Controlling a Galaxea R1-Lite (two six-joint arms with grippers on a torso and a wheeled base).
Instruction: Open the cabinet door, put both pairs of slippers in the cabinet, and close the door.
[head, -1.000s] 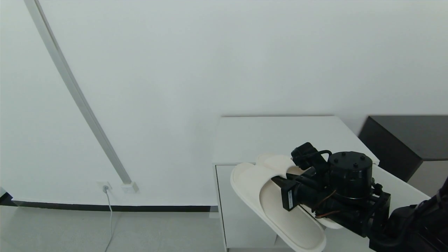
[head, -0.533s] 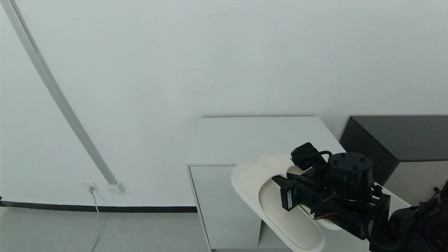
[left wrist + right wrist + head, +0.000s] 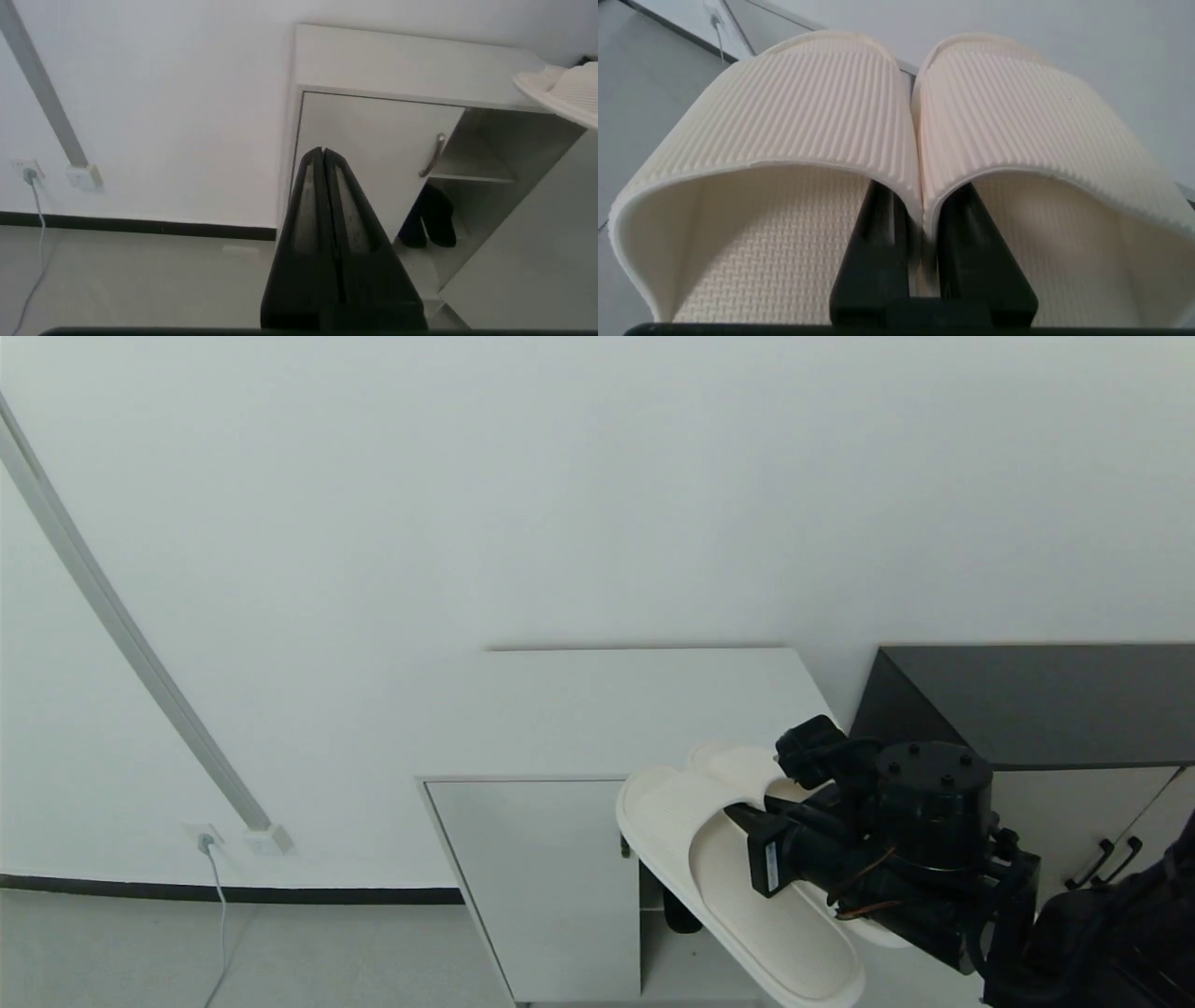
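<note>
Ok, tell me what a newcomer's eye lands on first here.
A pair of cream slippers, side by side and pinched by the right gripper, hangs low on the right of the head view. Behind it stands a white cabinet, its door open and a dark object inside.

A grey cable duct (image 3: 126, 621) slants down the white wall (image 3: 560, 476) to a small box (image 3: 269, 841). A socket (image 3: 203, 840) sits just beside the box, above the black skirting (image 3: 233, 893), and its grey cord (image 3: 222, 905) drops to the floor (image 3: 112, 952). At the wall's right end stands a dark-topped unit (image 3: 1027, 700) with 2 black handles (image 3: 1088, 868).
</note>
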